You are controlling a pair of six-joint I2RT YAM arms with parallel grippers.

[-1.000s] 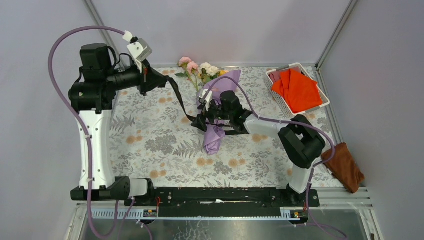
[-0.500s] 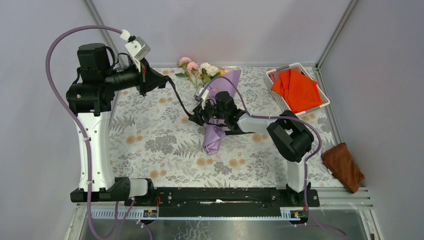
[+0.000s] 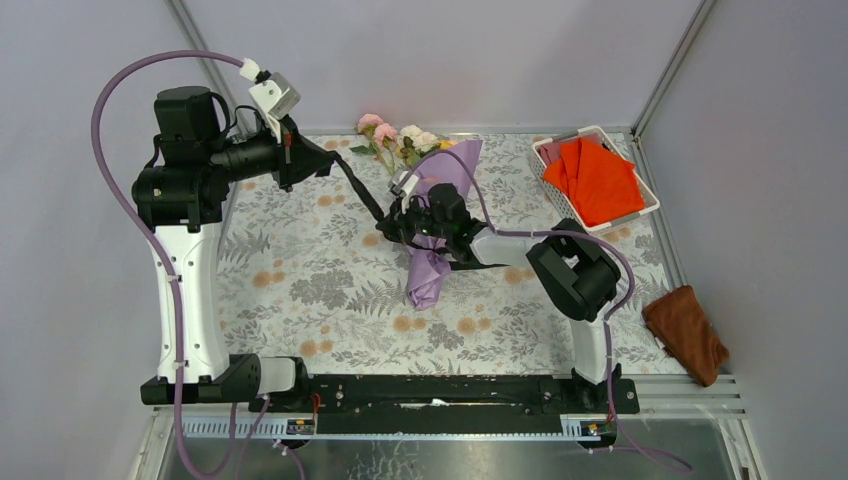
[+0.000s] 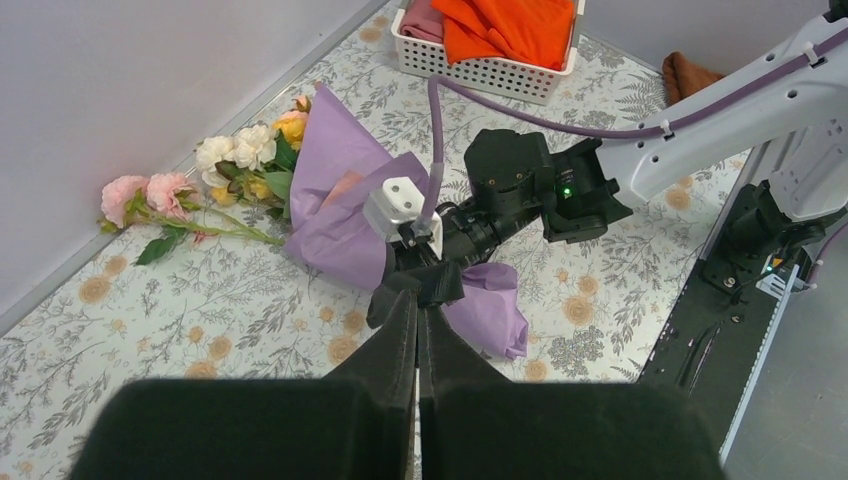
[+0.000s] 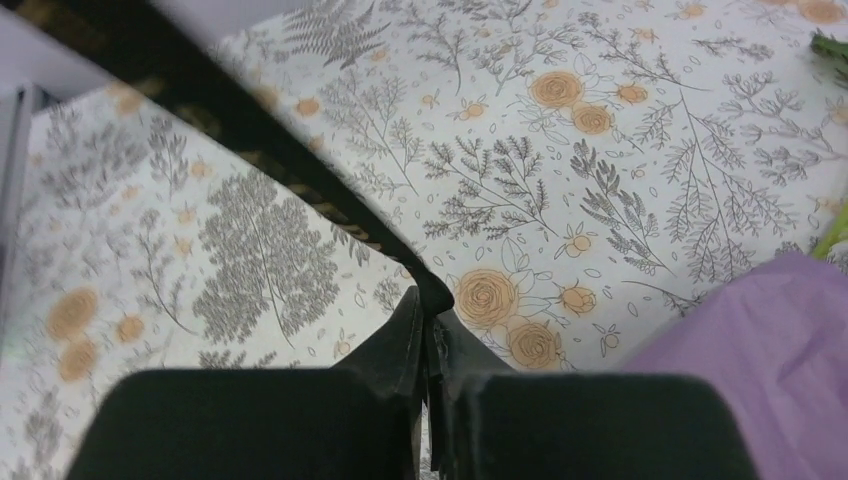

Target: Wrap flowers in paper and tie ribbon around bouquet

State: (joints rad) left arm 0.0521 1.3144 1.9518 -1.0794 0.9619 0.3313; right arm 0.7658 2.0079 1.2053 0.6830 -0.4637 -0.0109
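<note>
L claw [image 3: 330, 163] & R claw [image 3: 387, 230] pinch ribbon [image 3: 362, 194] (taut).

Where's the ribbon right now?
In the top view, the ribbon stretches between the left gripper and right gripper, just left of the bouquet.

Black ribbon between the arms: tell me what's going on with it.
The left arm's jaws are shut on the narrow black ribbon, held above the floral-print table. The right arm's jaws pinch the same ribbon close beside the lilac paper-wrapped bouquet, which lies on the table with its pink, white and yellow blooms toward the back wall. No finished bow shows.
</note>
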